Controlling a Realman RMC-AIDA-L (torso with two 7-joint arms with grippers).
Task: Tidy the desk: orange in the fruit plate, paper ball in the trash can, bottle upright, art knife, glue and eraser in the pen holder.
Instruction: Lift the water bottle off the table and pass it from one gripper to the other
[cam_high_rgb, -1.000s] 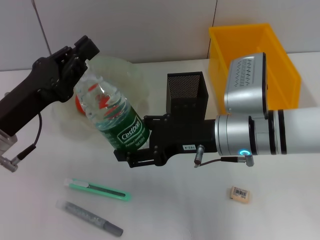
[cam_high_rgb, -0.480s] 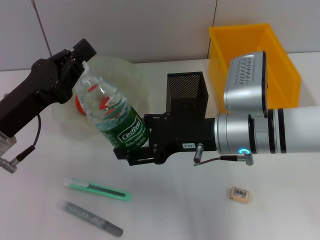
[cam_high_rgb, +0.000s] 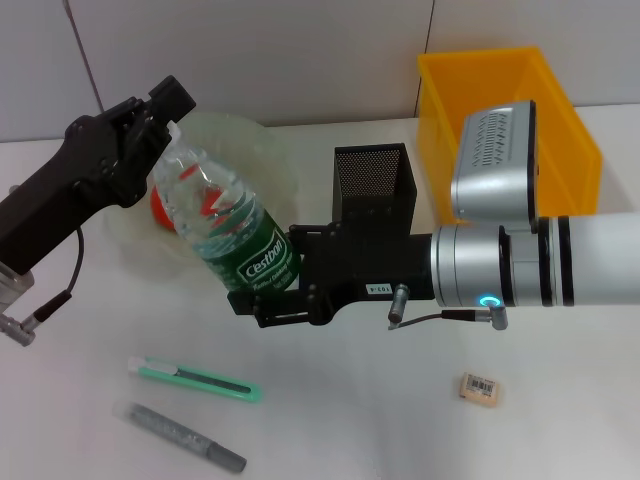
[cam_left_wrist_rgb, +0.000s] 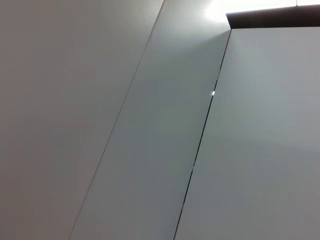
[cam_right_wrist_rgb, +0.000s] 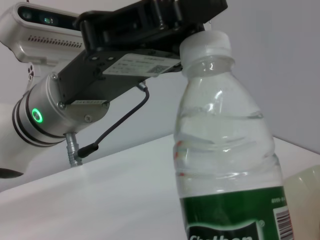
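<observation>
Orange (cam_high_rgb: 163, 208) in fruit plate (cam_high_rgb: 262, 150), pen holder (cam_high_rgb: 371, 182), trash can (cam_high_rgb: 490, 75)

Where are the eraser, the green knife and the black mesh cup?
eraser (cam_high_rgb: 479, 387), head view, barcode sticker.
art knife (cam_high_rgb: 195, 379), head view, middle of body.
pen holder (cam_high_rgb: 371, 180), head view, front mesh wall.
</observation>
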